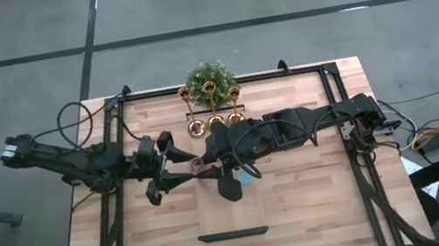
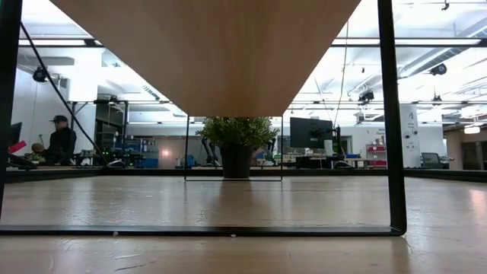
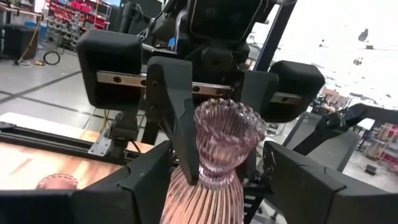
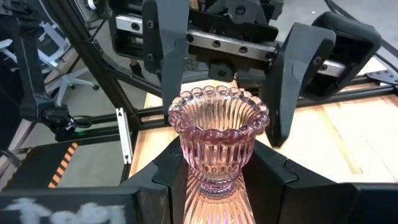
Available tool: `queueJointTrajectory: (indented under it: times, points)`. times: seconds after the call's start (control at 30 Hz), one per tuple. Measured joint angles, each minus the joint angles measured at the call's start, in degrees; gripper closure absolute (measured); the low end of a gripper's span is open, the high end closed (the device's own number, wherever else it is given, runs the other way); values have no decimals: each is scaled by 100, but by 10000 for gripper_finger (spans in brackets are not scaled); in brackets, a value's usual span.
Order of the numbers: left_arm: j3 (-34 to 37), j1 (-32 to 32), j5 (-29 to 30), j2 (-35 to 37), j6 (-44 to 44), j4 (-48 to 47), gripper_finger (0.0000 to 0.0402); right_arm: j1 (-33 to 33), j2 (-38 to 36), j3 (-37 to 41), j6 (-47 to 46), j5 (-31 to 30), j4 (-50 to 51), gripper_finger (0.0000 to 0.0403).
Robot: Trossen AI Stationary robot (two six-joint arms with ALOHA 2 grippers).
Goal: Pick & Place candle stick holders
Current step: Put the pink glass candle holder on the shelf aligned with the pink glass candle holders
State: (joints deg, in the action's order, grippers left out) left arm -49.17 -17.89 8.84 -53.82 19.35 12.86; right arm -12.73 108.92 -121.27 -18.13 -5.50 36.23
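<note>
A pinkish ribbed glass holder (image 1: 198, 166) stands upright between my two grippers, which face each other at the table's middle. My right gripper (image 4: 214, 186) is shut on it. My left gripper (image 3: 214, 199) is open, with its fingers on either side of the holder's ribbed lower body. Three gold holders (image 1: 216, 122) stand in a row at the far middle, in front of the green plant (image 1: 209, 79). A second pink holder (image 3: 56, 182) stands on the table beside my left gripper. A small blue holder (image 1: 247, 176) lies under my right gripper. My right gripper pinches the pink holder's narrow neck (image 4: 214, 176), just under its beaded cup, between its two fingers (image 3: 183, 143). The fingers come slanting down from the table's right side. The holder stays upright. My own fingers hide whether its base is on the table.
A black frame rail (image 1: 222, 83) runs along the table's far edge and down both sides. A dark flat bar (image 1: 234, 235) lies near the front edge. The low view shows the plant (image 2: 237, 144) and the room behind, where a person sits at far left.
</note>
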Motion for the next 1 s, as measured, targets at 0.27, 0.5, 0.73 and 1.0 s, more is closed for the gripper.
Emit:
queueJointTrajectory:
  times: [0.27, 0.5, 0.73, 1.0]
  points:
    - [0, 2, 0, -347, 26, 583, 149, 0, 0, 135, -115, 121, -90, 286]
    - [-9, -2, -24, -619, 179, 724, 147, -7, 0, 231, -168, 132, -212, 287]
    - [-9, 1, 20, -592, 227, 857, 148, -4, -7, 234, -195, 114, -293, 287]
    - [-9, 13, 118, -588, 329, 967, 166, 4, -13, 236, -221, 79, -397, 287]
